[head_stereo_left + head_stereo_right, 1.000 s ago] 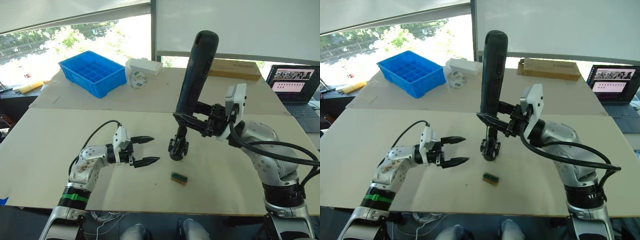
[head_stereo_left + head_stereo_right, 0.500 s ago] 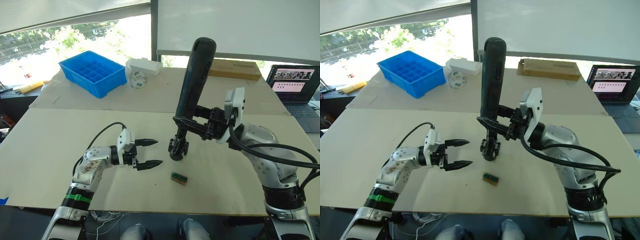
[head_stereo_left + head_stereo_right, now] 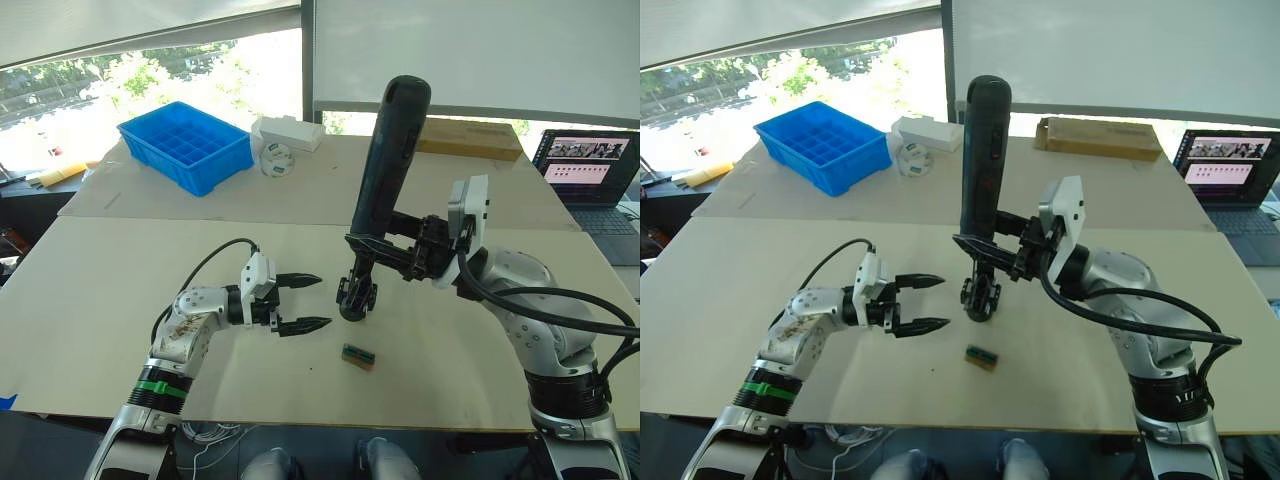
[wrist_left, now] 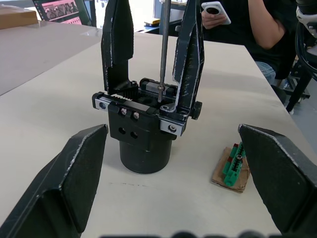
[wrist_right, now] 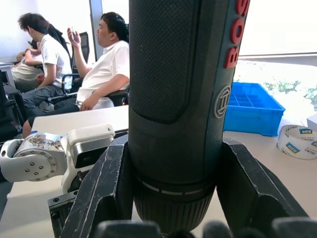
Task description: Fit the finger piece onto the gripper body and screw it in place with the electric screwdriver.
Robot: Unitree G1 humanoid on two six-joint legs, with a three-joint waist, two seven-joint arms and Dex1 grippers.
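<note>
Gripper body point(image 4: 146, 130) stands upright mid-table with both fingers on it, the screwdriver point(image 3: 392, 165) bit resting on its top between them, that tool clamped near-upright in the right gripper point(image 3: 383, 252), while the left gripper point(image 3: 308, 303) hovers spread wide just beside the body, a green block point(image 3: 358, 356) nearby.

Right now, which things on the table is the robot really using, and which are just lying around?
Using:
- electric screwdriver, held upright in the right tool
- gripper body, with the bit on top of it
- left tool, open beside it

Lying around:
- small green block
- blue bin
- tape roll
- cardboard box
- laptop
</note>
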